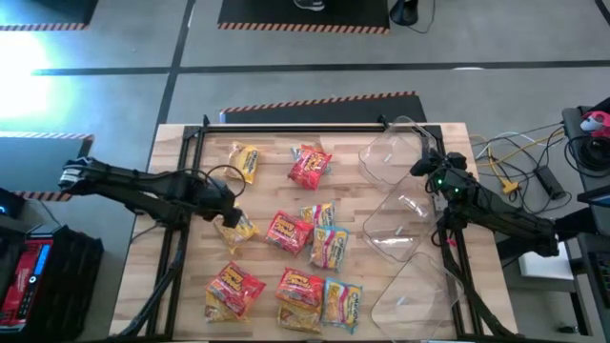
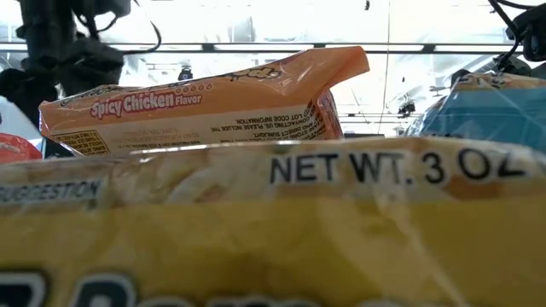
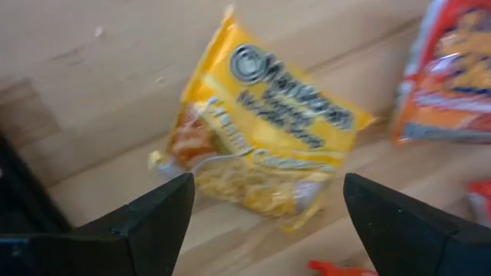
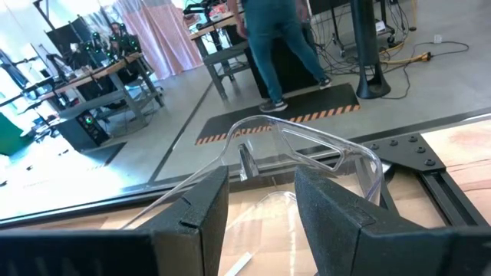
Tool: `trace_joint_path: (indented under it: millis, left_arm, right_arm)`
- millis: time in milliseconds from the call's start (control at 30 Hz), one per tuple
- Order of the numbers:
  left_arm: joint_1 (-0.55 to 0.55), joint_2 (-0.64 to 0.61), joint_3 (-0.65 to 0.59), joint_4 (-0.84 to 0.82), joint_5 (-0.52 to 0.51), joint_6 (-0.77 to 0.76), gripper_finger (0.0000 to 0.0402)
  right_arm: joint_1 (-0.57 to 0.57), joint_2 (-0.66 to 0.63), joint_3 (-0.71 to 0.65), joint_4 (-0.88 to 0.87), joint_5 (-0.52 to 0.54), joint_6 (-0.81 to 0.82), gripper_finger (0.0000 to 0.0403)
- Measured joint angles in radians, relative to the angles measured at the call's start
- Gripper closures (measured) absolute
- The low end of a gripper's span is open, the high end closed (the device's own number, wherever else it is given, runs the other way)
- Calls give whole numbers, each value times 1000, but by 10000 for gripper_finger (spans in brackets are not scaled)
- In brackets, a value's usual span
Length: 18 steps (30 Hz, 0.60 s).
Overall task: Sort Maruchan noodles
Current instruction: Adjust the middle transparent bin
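A butcher-block wooden table [image 1: 181, 276] fills the lower centre of the high view, framed by black rails and standing on a grey concrete floor [image 1: 286, 81] marked with orange-and-black hazard tape [image 1: 319, 102]. The Maruchan noodles lie scattered over the table's middle: a yellow packet [image 1: 246, 162] and a red packet [image 1: 310, 167] toward the upper part, a red one [image 1: 288, 232] at centre with light blue packets [image 1: 330, 246] beside it, and more red [image 1: 233, 289] and blue [image 1: 343, 303] ones along the lower edge. Three clear plastic tubs [image 1: 396, 152] stand in a column on the right side.

The left gripper [image 1: 229, 211] hovers at centre left with its fingers [image 3: 157, 218] spread wide, directly over a yellow chicken-flavour packet [image 3: 261, 149] that lies flat on the wood, not held. The right gripper [image 1: 424, 167] waits at the upper right tub's rim [image 4: 307, 138], fingers partly apart and holding nothing.

In the right wrist view, the room beyond shows workbenches, a pink curtain [image 4: 157, 34] and a person [image 4: 268, 46] standing at a desk.
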Motion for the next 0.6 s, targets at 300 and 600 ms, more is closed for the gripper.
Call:
trace_joint_path:
  millis: [300, 600]
  left_arm:
    - [0, 1, -126, 36, 42, 35, 120]
    - [-2, 2, -189, 131, 31, 106, 131]
  right_arm:
    - [0, 0, 0, 0, 0, 0, 264]
    - [0, 0, 0, 0, 0, 0, 264]
